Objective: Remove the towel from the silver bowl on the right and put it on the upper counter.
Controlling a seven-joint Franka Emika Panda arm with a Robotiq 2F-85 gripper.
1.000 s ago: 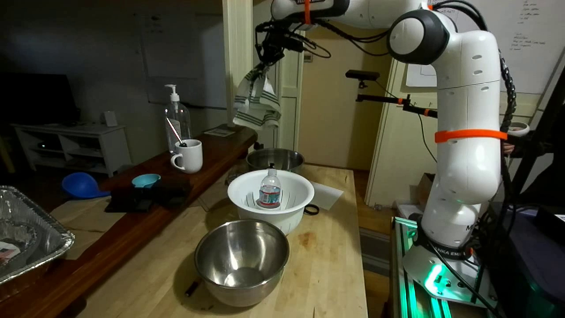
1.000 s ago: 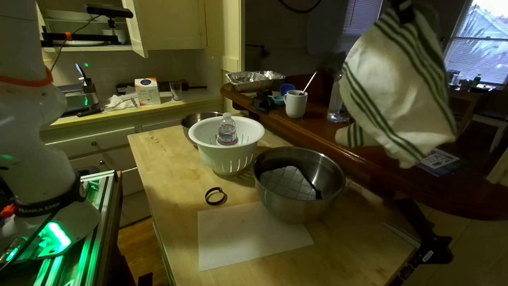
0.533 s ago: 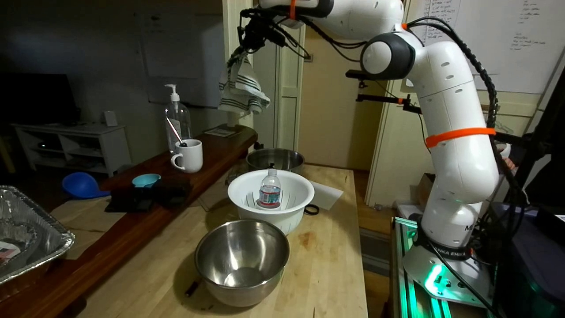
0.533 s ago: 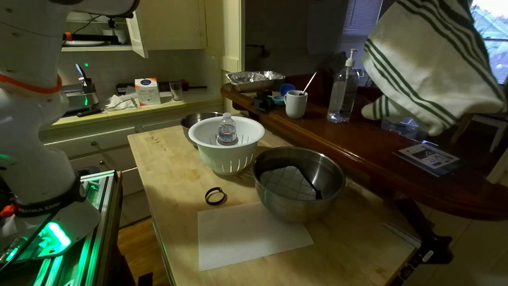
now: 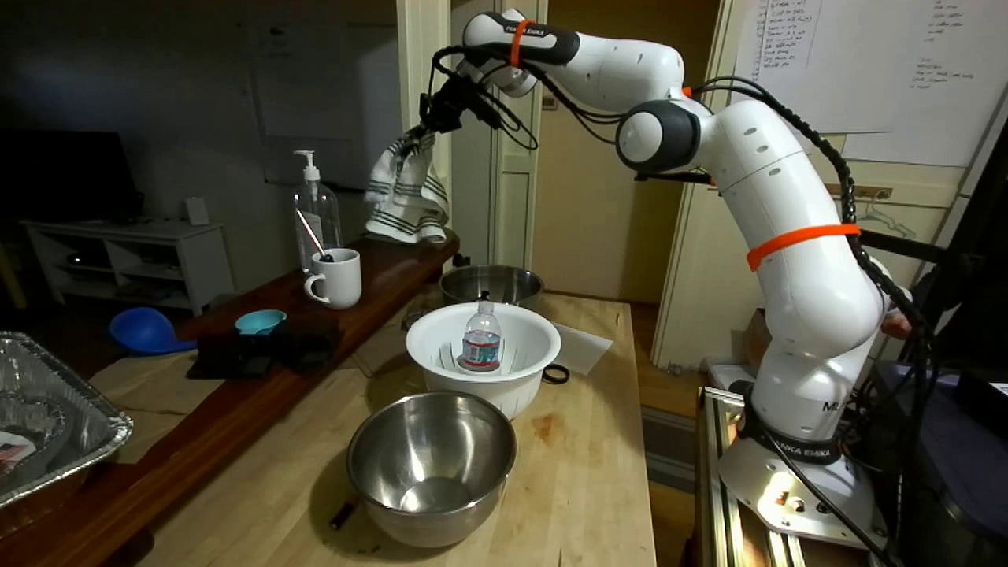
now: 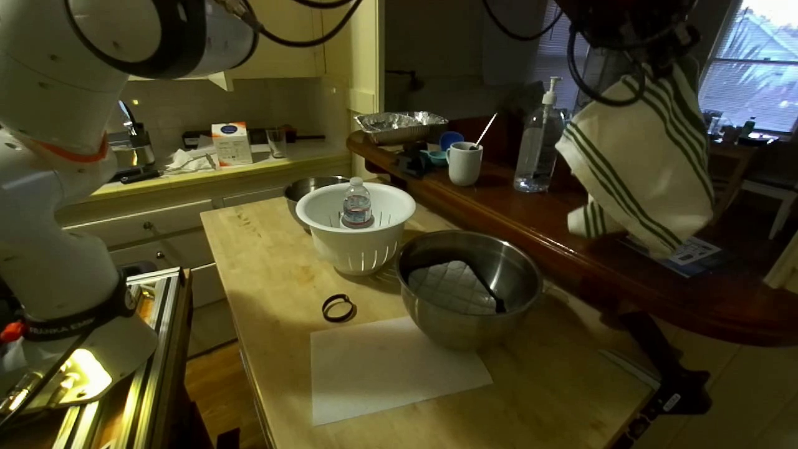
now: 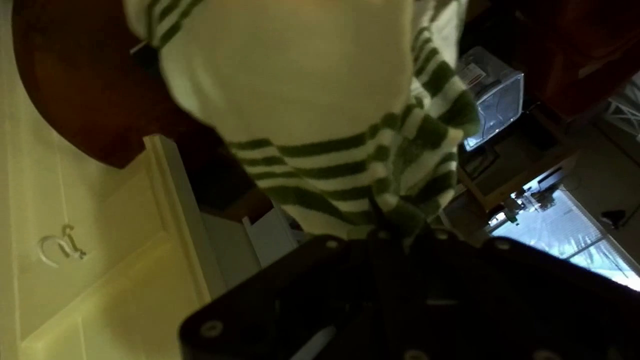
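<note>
The towel is white with green stripes. It hangs bunched from my gripper, which is shut on its top end. It also shows in an exterior view and fills the upper middle of the wrist view. The towel hangs over the far end of the dark wooden upper counter; I cannot tell whether its lower edge touches. In the wrist view my gripper is dark, with cloth between its fingertips. The silver bowl on the right stands on the lower table and holds a grey quilted pad.
On the upper counter stand a soap bottle, a white mug, a foil tray and a flat printed card. A white colander with a water bottle and another silver bowl stand on the lower table.
The arm has reached outward and carried the towel left over the upper counter, in the exterior view showing the whole arm. In the last half second the towel has come lower. The base light turned from green to yellowish white.
</note>
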